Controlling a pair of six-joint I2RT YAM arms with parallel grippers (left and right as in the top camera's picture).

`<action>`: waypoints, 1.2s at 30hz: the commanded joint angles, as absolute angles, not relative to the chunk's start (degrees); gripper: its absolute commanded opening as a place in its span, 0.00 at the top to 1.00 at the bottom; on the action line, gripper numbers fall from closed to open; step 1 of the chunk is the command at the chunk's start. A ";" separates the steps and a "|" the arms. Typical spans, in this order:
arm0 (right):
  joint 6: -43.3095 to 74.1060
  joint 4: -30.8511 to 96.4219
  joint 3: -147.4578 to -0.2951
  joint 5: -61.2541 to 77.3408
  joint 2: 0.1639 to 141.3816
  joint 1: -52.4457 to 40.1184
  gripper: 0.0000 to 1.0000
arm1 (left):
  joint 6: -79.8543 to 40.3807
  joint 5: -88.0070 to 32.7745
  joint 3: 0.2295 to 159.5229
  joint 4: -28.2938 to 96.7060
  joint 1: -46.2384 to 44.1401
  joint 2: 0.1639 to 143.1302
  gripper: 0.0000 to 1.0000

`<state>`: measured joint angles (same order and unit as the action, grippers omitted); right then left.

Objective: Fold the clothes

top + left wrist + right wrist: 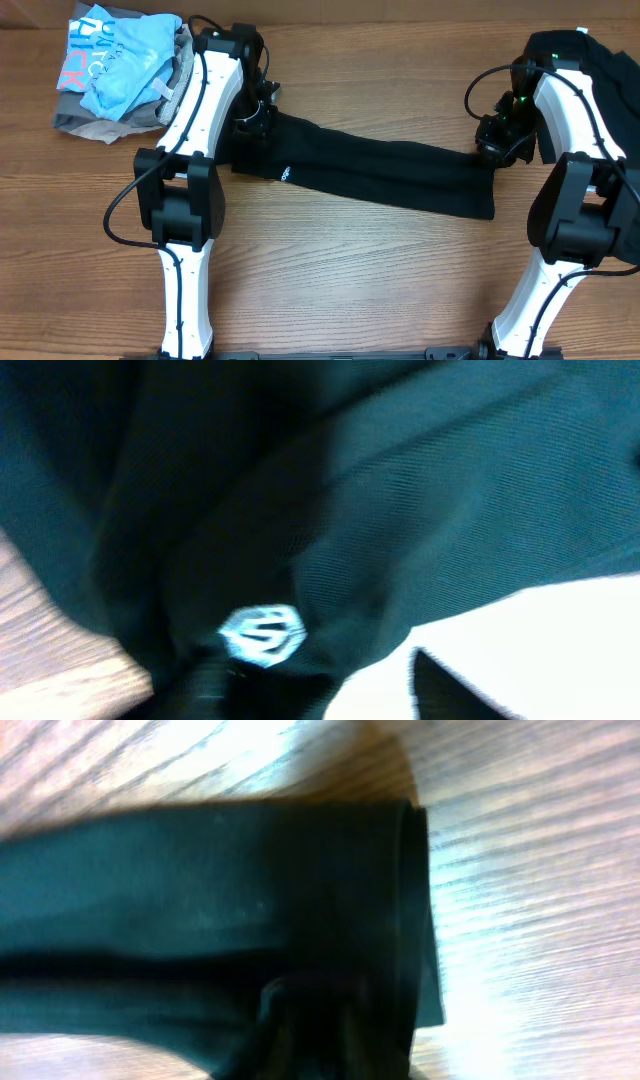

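Observation:
A black garment (pixel 390 175), folded into a long narrow strip, lies stretched across the table between both arms. A small white logo (pixel 284 173) shows near its left end. My left gripper (pixel 258 118) is at the strip's left end and is opening over the bunched fabric. The left wrist view is filled with the black fabric (pixel 400 510) and the logo (pixel 262 633). My right gripper (pixel 492 148) is at the strip's right end. In the right wrist view the folded edge (pixel 200 890) puckers into the jaws (pixel 330 1040), which appear shut on it.
A pile of blue and grey clothes (pixel 120 65) lies at the back left. Another black garment (pixel 605 50) lies at the back right behind the right arm. The wooden table (pixel 350 270) runs to the front edge.

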<state>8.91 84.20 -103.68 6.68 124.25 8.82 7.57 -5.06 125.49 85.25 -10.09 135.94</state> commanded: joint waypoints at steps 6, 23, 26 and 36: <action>1.19 79.40 -103.00 10.04 123.28 10.85 0.44 | 1.32 0.19 135.87 88.12 -6.15 134.17 0.00; 3.01 65.04 -83.20 6.37 123.33 11.64 0.37 | -0.45 0.21 152.05 91.35 -5.48 134.10 0.00; 3.70 60.64 -78.56 6.04 123.33 11.64 0.36 | -0.45 0.19 152.05 91.44 -5.50 134.10 0.00; 10.76 53.23 -74.50 6.72 123.31 14.41 0.96 | -0.45 0.19 152.05 91.74 -5.54 134.10 0.00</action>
<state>8.36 54.98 -77.67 10.31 116.88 12.36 0.30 -0.16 150.87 91.39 -5.26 135.55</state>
